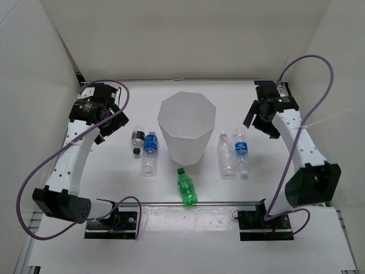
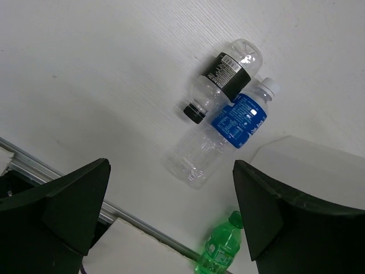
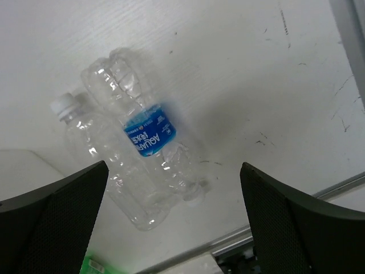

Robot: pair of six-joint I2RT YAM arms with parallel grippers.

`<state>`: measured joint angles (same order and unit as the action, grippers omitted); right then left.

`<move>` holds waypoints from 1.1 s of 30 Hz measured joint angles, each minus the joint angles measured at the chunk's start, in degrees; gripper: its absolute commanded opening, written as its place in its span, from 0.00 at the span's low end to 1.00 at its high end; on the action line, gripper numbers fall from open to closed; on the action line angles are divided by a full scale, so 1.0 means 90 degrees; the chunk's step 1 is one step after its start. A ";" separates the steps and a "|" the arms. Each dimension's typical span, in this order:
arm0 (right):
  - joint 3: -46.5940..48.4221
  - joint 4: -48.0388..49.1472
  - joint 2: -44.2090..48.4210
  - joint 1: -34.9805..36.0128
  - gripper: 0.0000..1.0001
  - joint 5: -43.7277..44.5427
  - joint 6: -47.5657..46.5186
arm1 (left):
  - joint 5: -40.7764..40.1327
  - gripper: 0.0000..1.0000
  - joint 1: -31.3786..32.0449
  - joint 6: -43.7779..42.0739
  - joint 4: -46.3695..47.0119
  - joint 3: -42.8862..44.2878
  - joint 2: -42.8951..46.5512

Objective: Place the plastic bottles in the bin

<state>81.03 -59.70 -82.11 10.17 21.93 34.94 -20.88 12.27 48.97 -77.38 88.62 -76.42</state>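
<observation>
One green bottle point(image 1: 187, 187), whole overhead, cropped wrist-side

The desk point(image 1: 142, 97) is showing a matt white face with fine grain and dark scuffs. The bin point(image 1: 185, 142) is looking like frosted, translucent plastic. At its three o'clock, the clear bottles point(image 3: 114, 177) are glinting as thin, crinkled, glossy plastic; the green bottle point(image 1: 187, 188) at six o'clock is shining too. The fingers point(image 3: 51, 222) of the right pincer point(image 3: 174, 168) are looking matt black, finely dotted.
</observation>
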 measured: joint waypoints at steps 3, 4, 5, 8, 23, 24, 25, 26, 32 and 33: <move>0.0180 -0.0228 -0.0680 -0.0005 1.00 -0.0287 -0.0243 | 0.0027 1.00 -0.0085 -0.0066 0.0000 0.0005 0.0000; 0.0197 -0.0255 -0.0857 -0.0010 1.00 -0.0374 -0.0296 | 0.0080 1.00 -0.0151 -0.0090 0.0000 0.0005 0.0000; 0.0197 -0.0282 -0.1015 -0.0027 1.00 -0.0503 -0.0364 | 0.0117 1.00 -0.0260 -0.0109 0.0000 0.0005 0.0000; 0.0194 -0.0374 -0.1202 -0.0075 1.00 -0.0777 -0.0437 | 0.0243 1.00 -0.0580 -0.0160 -0.0002 -0.0012 0.0002; -0.0323 0.0549 -0.2322 -0.0369 1.00 -0.2154 -0.0605 | 0.0882 1.00 -0.1090 -0.0580 -0.0022 -0.0425 0.0090; -0.0391 0.0644 -0.2470 -0.0386 1.00 -0.2176 -0.0605 | 0.0920 1.00 -0.1090 -0.0588 -0.0024 -0.0427 0.0097; -0.0447 0.0714 -0.2596 -0.0410 1.00 -0.2183 -0.0607 | 0.0945 1.00 -0.1090 -0.0597 -0.0024 -0.0430 0.0100; -0.0500 0.0780 -0.2701 -0.0430 1.00 -0.2188 -0.0602 | 0.0969 1.00 -0.1090 -0.0605 -0.0024 -0.0430 0.0100; -0.0879 0.0981 -0.2900 -0.0682 0.65 -0.2064 -0.0607 | 0.1078 1.00 -0.1090 -0.0614 -0.0022 -0.0437 0.0126; -0.0925 0.0976 -0.2839 -0.0712 0.61 -0.2001 -0.0595 | 0.1086 1.00 -0.1090 -0.0614 -0.0022 -0.0437 0.0148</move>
<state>72.71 -50.92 -107.66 3.77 3.92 29.58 -11.11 2.46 43.44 -77.58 84.68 -75.09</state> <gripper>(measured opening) 0.688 1.000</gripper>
